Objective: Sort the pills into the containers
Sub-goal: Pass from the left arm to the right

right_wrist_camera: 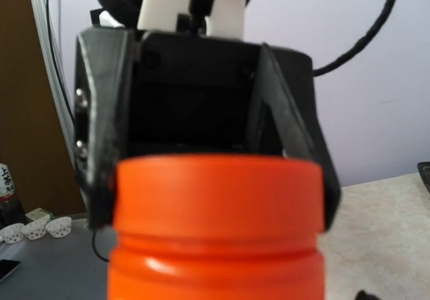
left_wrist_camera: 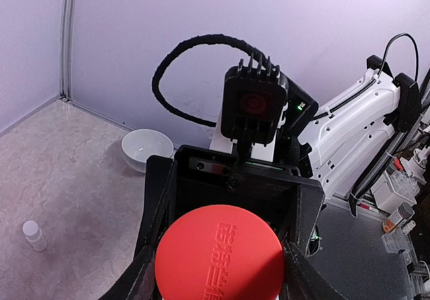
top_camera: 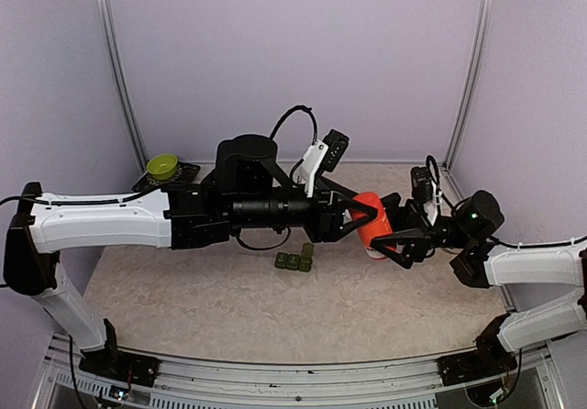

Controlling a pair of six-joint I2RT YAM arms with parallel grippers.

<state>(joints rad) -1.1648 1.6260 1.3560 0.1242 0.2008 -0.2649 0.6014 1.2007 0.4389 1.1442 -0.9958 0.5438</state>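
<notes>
Tabletop [top_camera: 229, 308] beige-marbled, walls [top_camera: 293, 60] lilac; left claw [top_camera: 363, 218] tight on red bottle [top_camera: 374, 232], right claw [top_camera: 389, 233] wide.

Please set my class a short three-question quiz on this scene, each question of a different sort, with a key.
1. Multiple choice: what is the left gripper holding? A) the red bottle B) a green bowl C) a spoon
2. True or false: the green pill strip lies on the table with no gripper on it.
3. Fill in: seen from the left wrist, the bowl on the table is ____ in colour.

Key: 1 A; 2 true; 3 white.
</notes>
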